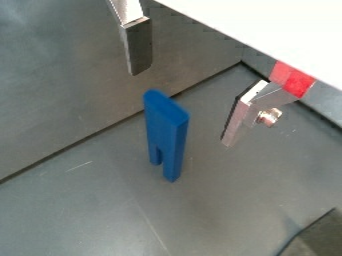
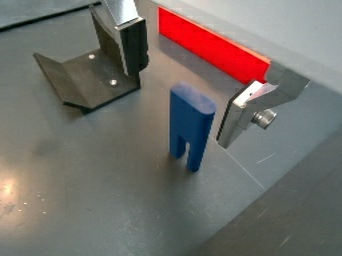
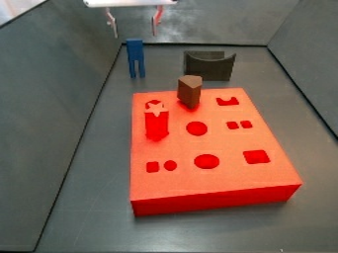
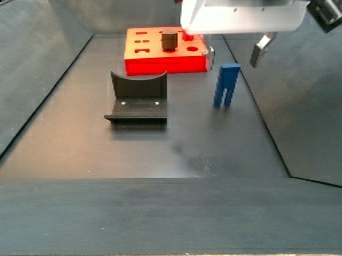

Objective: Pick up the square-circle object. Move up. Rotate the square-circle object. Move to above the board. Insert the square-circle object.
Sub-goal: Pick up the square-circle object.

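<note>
Claw (image 2: 187,75) hangs spread over your blue block (image 2: 190,125); looks stiff and light, so pinch its flat upper faces.

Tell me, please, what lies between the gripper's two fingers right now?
The blue block stands upright on the floor in the gap below the open gripper, untouched by either of the fingers. Both wrist views show it.

Even soft light, faint shadows; slightly blurry, low-resolution views
</note>
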